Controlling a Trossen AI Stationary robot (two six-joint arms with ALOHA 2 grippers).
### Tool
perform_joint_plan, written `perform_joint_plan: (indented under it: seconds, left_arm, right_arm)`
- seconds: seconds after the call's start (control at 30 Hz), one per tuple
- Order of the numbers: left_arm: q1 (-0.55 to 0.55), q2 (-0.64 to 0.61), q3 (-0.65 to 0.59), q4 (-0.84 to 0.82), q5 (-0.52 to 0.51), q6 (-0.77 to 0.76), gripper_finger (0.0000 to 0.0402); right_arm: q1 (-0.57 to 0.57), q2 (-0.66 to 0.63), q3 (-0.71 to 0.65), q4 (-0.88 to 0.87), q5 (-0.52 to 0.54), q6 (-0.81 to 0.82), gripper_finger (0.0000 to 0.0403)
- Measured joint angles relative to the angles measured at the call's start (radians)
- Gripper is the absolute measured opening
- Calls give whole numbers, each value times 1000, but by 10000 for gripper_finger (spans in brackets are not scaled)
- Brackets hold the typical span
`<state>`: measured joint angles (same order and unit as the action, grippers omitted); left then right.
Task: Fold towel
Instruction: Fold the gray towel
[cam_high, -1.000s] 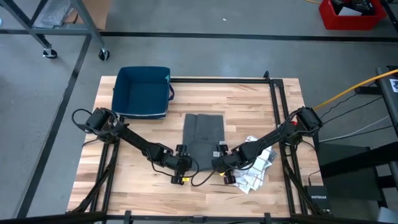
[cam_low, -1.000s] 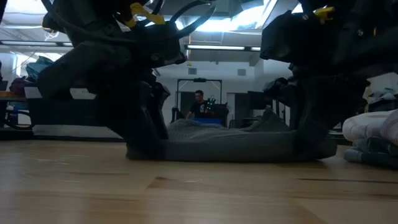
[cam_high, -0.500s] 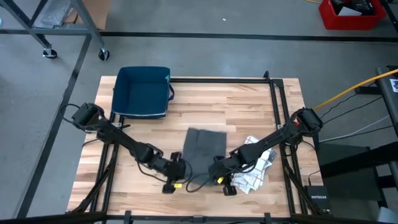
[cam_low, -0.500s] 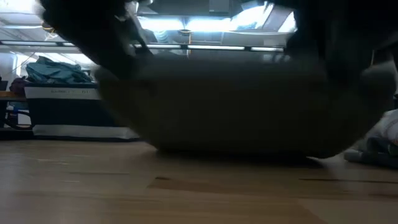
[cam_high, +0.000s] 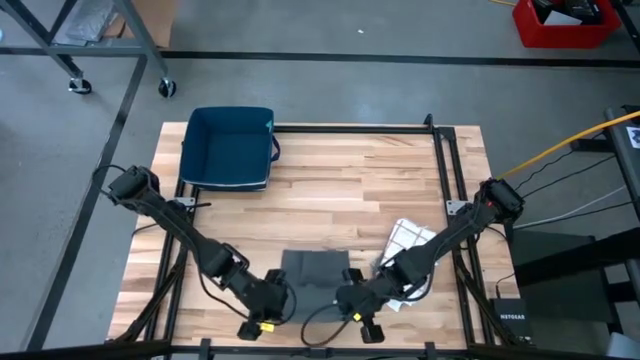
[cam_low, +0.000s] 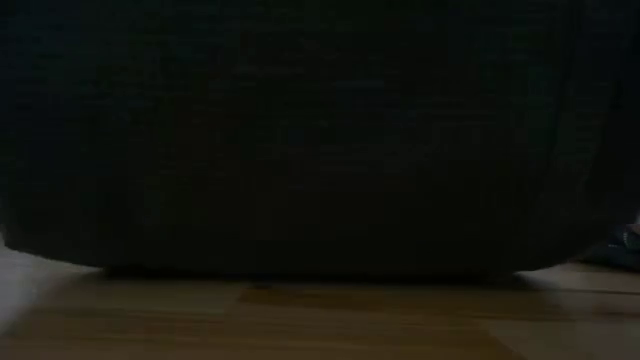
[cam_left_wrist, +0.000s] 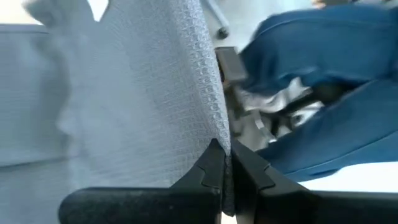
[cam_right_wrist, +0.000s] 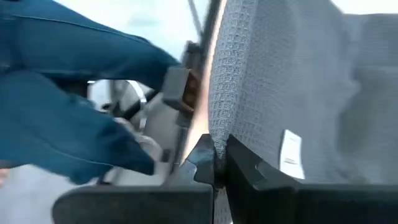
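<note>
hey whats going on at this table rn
Two robot arms are folding a grey towel at the near edge of the table. The left pincer and right pincer are each shut on a towel corner, holding it up. A blue bin and a white cloth lie untouched.

towel (cam_high: 314, 268): dark grey from above, waffle-weave texture (pale grey-blue up close), small white label
surface (cam_high: 330, 170): light wood in butcher-block strips
bin (cam_high: 230, 146): navy blue, paler rim
cloth pile (cam_high: 410, 242): white with a faint grid pattern
fingers (cam_left_wrist: 214, 168): black
crate (cam_high: 562, 22): red
cable (cam_high: 570, 140): yellow
</note>
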<state>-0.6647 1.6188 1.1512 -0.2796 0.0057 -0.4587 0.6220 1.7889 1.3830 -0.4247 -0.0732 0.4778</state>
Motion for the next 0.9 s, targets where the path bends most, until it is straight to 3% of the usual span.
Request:
perform_joint_plan:
  seconds: [0.23,0.37,0.9]
  left_arm:
    - [26,-1,59,-201,-243,88,5]
    - [66,-1,60,-268,-333,75,2]
    - [242,0,20,-361,-369,120,17]
  right_arm:
    - [-28,0,59,-233,215,-41,19]
    - [-73,0,62,-317,257,-43,23]
    - [-248,0,43,-398,311,-214,28]
